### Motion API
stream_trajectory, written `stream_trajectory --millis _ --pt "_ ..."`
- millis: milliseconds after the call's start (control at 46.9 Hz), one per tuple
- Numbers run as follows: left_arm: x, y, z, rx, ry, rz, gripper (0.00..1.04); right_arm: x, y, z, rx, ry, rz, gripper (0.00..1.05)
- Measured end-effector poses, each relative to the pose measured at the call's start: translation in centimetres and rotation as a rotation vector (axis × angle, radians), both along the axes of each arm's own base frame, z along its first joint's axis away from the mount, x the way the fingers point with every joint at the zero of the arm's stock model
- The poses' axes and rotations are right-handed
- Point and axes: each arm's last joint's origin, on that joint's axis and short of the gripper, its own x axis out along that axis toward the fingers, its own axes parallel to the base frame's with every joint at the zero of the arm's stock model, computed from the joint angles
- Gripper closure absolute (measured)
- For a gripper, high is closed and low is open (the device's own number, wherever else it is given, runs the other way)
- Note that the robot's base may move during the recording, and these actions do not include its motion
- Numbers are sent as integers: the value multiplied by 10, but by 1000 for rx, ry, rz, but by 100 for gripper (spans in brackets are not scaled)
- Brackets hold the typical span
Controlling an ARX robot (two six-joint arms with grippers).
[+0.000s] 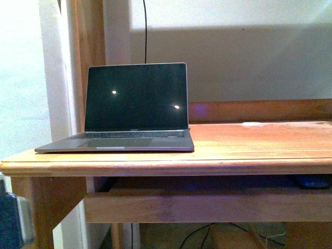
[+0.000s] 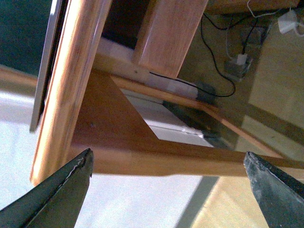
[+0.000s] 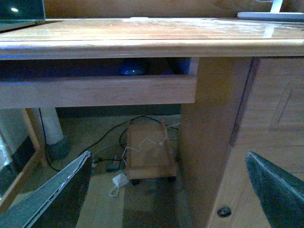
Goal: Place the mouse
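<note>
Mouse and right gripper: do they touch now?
Apart. The right wrist view shows the mouse in the under-desk tray, well beyond the open right gripper.

The left hand (image 2: 167, 155) shows two dark charcoal fingers (image 2: 59, 197), matte and wedge-shaped, tapering to blunt tips. One has a thin pale line along its edge. The right hand (image 3: 168, 155) looks the same, though one finger shows a lighter grey flat face with a pale rim.

Only the domed top of the mouse (image 3: 131, 70) shows above the front rail (image 3: 95, 90) under the tabletop (image 3: 142, 31), the rest hidden in shadow. In the front view the mouse (image 1: 313, 181) is a dim blur. The right wrist view's edge cuts the laptop (image 3: 21, 12) to a corner
</note>
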Motion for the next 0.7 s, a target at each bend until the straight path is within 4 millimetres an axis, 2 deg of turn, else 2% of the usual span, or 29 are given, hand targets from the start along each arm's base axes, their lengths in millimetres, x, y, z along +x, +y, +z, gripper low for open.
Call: stream_trajectory --millis 107,298,490,704 --pt "13 -4 -7 127 -63 -88 8 0 0 0 0 0 0 7" --pt "28 -8 -16 211 -155 -208 8 0 0 0 0 0 0 7" --pt "51 -11 -24 214 -224 -258 8 0 0 0 0 0 0 7" --pt "76 -16 -38 191 -207 -282 8 0 0 0 0 0 0 7"
